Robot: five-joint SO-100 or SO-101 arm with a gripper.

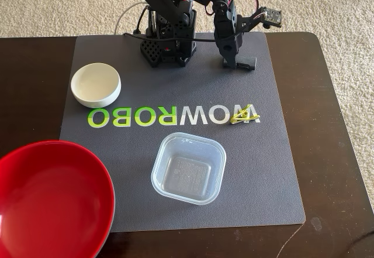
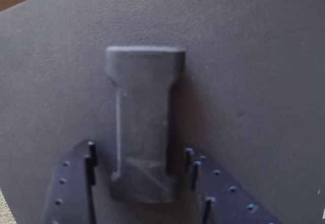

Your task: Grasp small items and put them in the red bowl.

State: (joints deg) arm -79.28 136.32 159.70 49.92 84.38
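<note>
My gripper (image 1: pixel 236 61) is lowered onto the back right of the mat, over the small black oblong block (image 1: pixel 250 64). In the wrist view the block (image 2: pixel 144 107) lies lengthwise between my gripper's (image 2: pixel 141 155) two fingers, and a narrow gap shows on each side, so the jaws stand open around it. The yellow-green looped band (image 1: pixel 244 116) lies on the mat's lettering. A clear square tub (image 1: pixel 188 168) sits mid-mat, and the small white bowl (image 1: pixel 96 84) sits at the left. The large red bowl (image 1: pixel 49 202) is at the front left corner.
A dark grey mat (image 1: pixel 280 176) covers most of the dark brown table (image 1: pixel 327 123). The arm's base (image 1: pixel 166 38) stands at the mat's back edge, with cables trailing behind it. Beige carpet surrounds the table.
</note>
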